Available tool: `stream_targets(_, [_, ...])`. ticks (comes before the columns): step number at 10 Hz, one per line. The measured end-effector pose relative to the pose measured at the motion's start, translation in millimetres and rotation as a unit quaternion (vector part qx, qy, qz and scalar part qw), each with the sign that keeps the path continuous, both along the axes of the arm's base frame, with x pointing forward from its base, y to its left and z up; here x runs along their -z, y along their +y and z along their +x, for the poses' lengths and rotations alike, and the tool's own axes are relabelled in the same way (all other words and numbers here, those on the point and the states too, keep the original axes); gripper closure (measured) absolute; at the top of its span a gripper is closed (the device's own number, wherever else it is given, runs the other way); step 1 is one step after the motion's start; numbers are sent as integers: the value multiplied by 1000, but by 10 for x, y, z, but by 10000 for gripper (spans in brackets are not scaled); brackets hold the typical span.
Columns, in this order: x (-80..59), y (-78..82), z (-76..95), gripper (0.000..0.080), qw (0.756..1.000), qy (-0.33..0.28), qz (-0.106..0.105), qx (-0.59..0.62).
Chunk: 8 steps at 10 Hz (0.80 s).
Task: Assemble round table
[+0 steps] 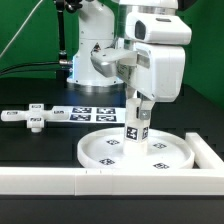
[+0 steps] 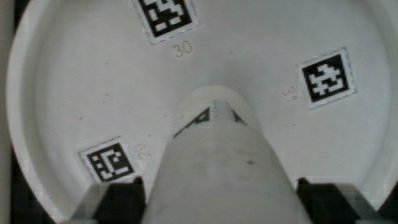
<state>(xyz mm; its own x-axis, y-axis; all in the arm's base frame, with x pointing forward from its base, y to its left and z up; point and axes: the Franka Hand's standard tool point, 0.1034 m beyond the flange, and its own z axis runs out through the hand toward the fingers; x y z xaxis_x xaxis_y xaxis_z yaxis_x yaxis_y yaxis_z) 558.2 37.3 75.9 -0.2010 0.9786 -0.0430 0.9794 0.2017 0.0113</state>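
Post (image 1: 133, 128) stands upright in clamped jaws on disc (image 1: 100, 150).

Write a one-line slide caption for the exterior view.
Gripper holds the post upright on the disc; the cross-shaped foot piece lies apart.

disc (image 1: 100, 150) – white, round, raised rim, small black-and-white tags on its face, lying flat with the rim up | post (image 1: 135, 128) – short white cylinder with tags, upright on the disc's middle, top held in the gripper (image 1: 140, 104) | foot piece (image 1: 35, 118) – flat white cross, lying flat toward the exterior view's left, well apart from the disc
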Motion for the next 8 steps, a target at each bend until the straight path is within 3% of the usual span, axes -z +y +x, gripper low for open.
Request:
stream_targets(4, [3,-2,-7,393,996,-1,3,92])
stream_targets(8, [16,-21,-40,392,944,0,6,329])
